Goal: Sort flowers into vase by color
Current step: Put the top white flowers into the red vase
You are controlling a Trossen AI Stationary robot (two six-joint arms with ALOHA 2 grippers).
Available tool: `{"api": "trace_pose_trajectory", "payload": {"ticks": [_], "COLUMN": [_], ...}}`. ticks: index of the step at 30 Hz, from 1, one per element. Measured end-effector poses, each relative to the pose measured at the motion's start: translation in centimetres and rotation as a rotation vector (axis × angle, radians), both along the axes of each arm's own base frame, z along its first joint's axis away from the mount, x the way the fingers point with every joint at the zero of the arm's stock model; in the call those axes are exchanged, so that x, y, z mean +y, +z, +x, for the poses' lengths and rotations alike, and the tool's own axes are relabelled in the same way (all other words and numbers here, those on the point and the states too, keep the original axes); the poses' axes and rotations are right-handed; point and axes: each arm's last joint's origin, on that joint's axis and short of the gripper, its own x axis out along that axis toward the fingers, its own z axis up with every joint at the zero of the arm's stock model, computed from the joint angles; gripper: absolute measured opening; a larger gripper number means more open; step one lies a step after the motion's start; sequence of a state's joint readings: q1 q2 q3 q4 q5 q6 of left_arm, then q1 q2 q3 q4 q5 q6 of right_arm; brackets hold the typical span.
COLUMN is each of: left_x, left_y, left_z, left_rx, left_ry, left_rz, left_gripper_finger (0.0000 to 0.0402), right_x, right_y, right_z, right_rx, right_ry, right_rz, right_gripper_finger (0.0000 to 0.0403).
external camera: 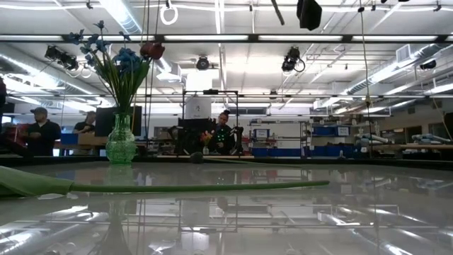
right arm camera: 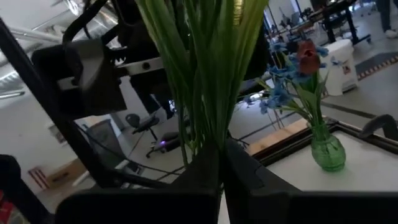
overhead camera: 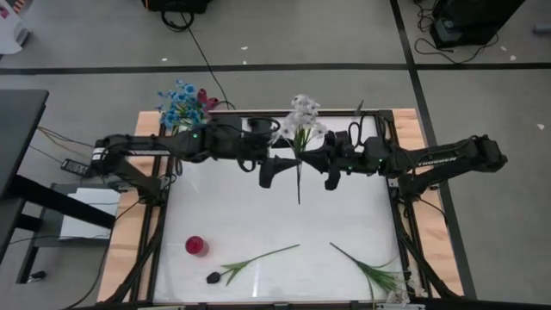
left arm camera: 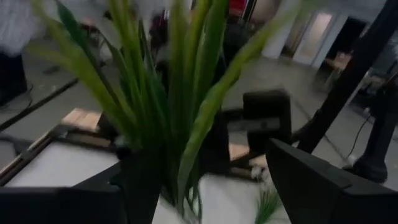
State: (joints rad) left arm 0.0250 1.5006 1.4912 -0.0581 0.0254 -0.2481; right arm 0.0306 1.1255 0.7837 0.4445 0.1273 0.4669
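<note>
Above mid-table, right fingers (right arm camera: 219, 177) clamped on white flower stems (overhead camera: 300, 164), left fingers (left arm camera: 143, 186) spread, seemingly around them, green vase (external camera: 121, 142) only in low and right wrist views.

Open-plan robotics lab: ceiling strip lights (external camera: 233, 37), distant workbenches (external camera: 333, 150), floor cables (overhead camera: 202, 52).

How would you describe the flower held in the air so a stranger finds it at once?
Start at the white table and look to its far edge, between the two dark arms. The white-headed flower on a long green stem hangs there, the only one off the table and not in a vase.
</note>
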Motion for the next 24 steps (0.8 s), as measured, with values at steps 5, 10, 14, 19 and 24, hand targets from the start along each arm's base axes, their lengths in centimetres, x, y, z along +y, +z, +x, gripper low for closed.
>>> {"api": "trace_pose_trajectory", "payload": {"ticks": [5,10,14,19,24], "left_x": [0.15,0.41,0.56,0.60,0.02], "left_y": [-0.54,-0.76,-0.78,-0.77,-0.45], "left_z": [0.99,1.19,1.19,1.18,0.80], "left_rx": [-0.018,-0.012,-0.009,-0.009,-0.006], "left_ry": [0.031,0.067,0.090,0.090,0.068], "left_rz": [-0.010,-0.008,0.022,0.040,0.166], "left_gripper_finger": [0.0242,0.0177,0.0108,0.0018,0.0008], "right_x": [0.59,0.69,0.70,0.73,0.70], "right_y": [0.00,-0.04,-0.02,-0.01,-0.07], "right_z": [-0.01,-0.01,-0.01,-0.01,-0.01], "right_rx": [0.003,0.008,0.008,0.009,0.018], "right_ry": [0.027,0.029,0.028,0.030,0.015], "right_rz": [-0.038,-0.062,-0.091,-0.130,-0.131], "right_gripper_finger": [0.0013,0.0013,0.0013,0.0014,0.0049]}}
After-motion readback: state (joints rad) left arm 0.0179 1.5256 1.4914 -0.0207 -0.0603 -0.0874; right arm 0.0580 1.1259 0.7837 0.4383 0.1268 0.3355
